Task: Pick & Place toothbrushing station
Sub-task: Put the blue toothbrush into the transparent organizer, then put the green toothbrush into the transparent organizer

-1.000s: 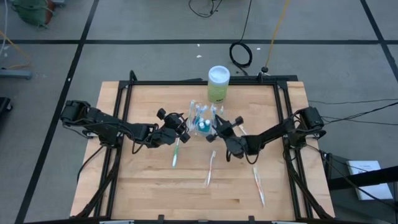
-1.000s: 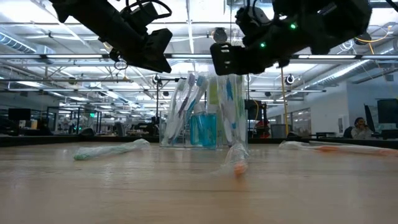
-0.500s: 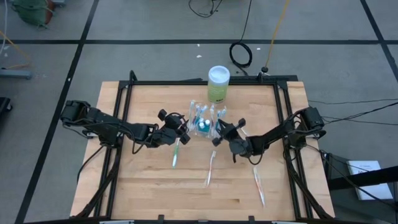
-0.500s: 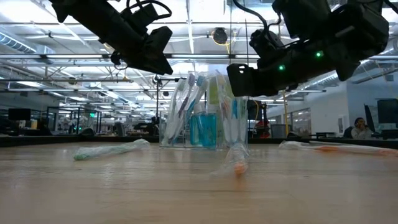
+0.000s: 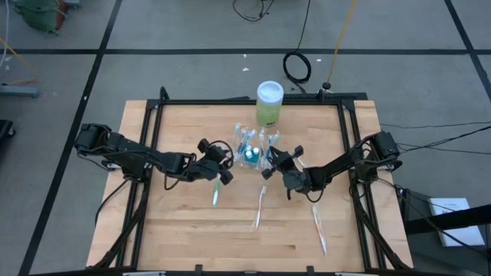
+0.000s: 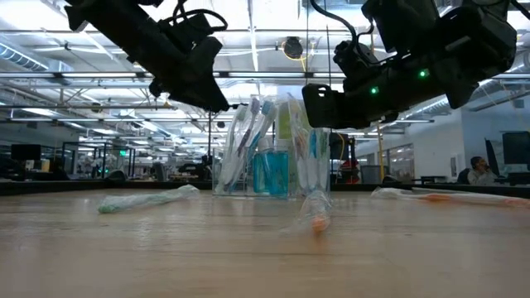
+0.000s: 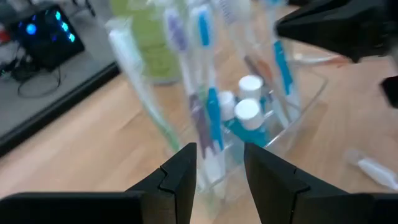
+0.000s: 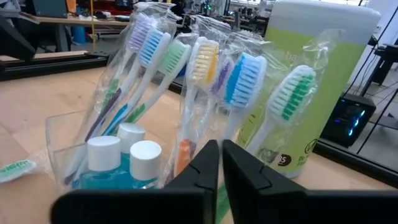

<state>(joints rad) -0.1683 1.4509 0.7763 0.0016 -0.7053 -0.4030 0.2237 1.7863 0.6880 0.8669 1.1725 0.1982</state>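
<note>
The toothbrushing station [image 5: 252, 149] is a clear plastic holder standing on its base at the table's far middle. It holds several wrapped toothbrushes and three blue white-capped bottles, and also shows in the low view [image 6: 269, 178]. My left gripper [image 5: 225, 170] hovers open just left of it, above the table, with the holder's near corner [image 7: 292, 106] ahead of its fingers [image 7: 180, 177]. My right gripper [image 5: 268, 166] hovers shut and empty at the station's right, facing the brush heads [image 8: 205, 62].
A green white-lidded canister [image 5: 269, 103] stands behind the station. Loose wrapped toothbrushes lie on the wood: a green one [image 5: 216, 190] near my left gripper, an orange one [image 5: 259, 211] in the middle and another [image 5: 318, 226] at the near right. A black frame [image 5: 245, 100] edges the table.
My right gripper has come down a little beside the station, then held still. My left gripper has shifted slightly toward the near edge and tipped downward beside the station. The station has stayed in place.
</note>
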